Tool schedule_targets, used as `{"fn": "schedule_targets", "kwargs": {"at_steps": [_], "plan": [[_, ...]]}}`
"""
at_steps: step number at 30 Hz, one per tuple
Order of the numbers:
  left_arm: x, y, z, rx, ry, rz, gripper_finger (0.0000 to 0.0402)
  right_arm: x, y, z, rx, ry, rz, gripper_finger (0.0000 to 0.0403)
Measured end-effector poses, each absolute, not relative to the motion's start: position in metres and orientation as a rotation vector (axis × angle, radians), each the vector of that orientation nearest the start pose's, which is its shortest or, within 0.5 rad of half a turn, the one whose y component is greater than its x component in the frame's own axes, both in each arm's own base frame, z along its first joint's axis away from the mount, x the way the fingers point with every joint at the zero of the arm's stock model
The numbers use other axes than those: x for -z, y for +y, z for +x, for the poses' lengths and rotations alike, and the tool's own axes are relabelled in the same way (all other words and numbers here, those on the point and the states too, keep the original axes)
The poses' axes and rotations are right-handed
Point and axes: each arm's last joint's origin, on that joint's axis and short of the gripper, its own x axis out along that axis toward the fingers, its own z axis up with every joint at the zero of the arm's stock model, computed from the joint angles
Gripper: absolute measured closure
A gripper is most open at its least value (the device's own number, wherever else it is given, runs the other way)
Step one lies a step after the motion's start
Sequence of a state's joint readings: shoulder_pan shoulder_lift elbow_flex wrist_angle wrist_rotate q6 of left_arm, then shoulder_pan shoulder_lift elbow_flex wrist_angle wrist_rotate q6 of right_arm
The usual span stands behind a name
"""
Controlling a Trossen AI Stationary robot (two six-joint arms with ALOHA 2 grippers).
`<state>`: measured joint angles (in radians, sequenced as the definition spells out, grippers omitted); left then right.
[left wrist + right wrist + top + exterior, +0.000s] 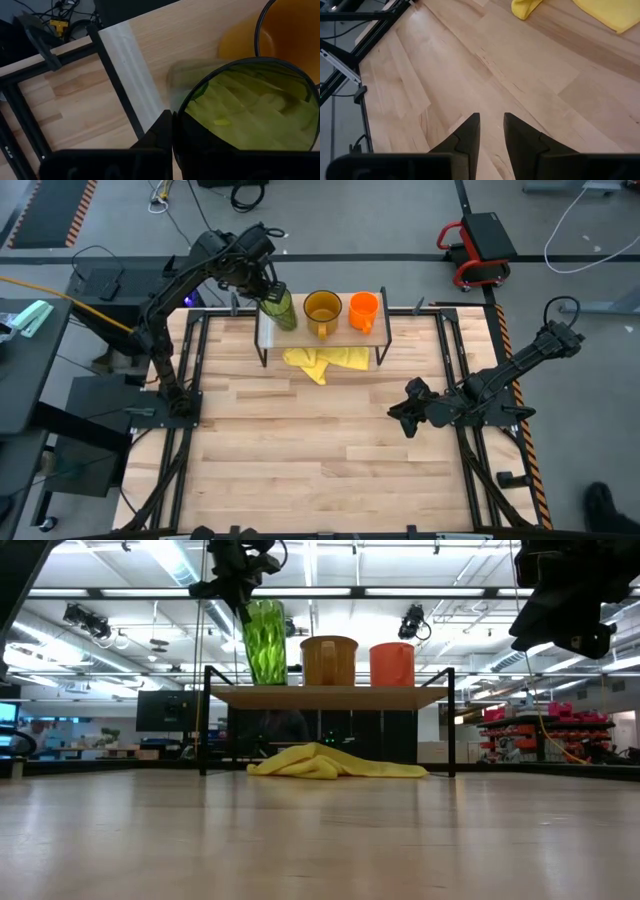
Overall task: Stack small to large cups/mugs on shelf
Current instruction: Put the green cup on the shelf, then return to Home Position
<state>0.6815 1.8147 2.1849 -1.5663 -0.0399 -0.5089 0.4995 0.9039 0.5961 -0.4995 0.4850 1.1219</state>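
Translucent green, the tumbler stands slightly tilted on the shelf at its nine-o'clock end as the high view shows it, with the left gripper pinching its rim: in the left wrist view one dark finger lies against the outside of the rim, the jaws drawn close together on the thin wall of the tumbler. The low view shows the green tumbler resting on the light wooden board of the shelf, the gripper coming down on it from above. Just beside it, toward three o'clock, stands the amber-yellow mug, and beyond that, at the three-o'clock end, the small orange mug; the three stand in a row, each apart from its neighbour. Under the shelf, on the slatted tabletop, lies a crumpled yellow cloth. The right gripper hovers over bare table at about four o'clock from the shelf, well apart from it, its fingers parted a little with nothing between them.
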Motion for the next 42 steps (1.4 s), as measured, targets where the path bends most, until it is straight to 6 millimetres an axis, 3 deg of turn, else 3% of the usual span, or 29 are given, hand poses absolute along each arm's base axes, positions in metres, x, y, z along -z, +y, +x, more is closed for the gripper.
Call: {"fn": "schedule_targets", "kwargs": {"at_steps": [11, 17, 28, 42], "plan": [[-0.413, 0.206, 0.254, -0.921, 0.997, -0.811, 0.0389, -0.226, 0.071, 0.158, 0.372, 0.619, 0.693, 0.0309], [-0.413, 0.206, 0.254, -0.909, 1.012, -0.789, 0.0357, -0.226, 0.071, 0.158, 0.372, 0.619, 0.692, 0.0309], [-0.413, 0.206, 0.254, -0.907, 1.012, -0.786, 0.0350, -0.226, 0.071, 0.158, 0.364, 0.622, 0.668, 0.0309], [-0.426, 0.197, 0.244, -0.901, 0.966, -0.777, 0.0300, -0.226, 0.071, 0.158, 0.358, 0.625, 0.650, 0.0309]]}}
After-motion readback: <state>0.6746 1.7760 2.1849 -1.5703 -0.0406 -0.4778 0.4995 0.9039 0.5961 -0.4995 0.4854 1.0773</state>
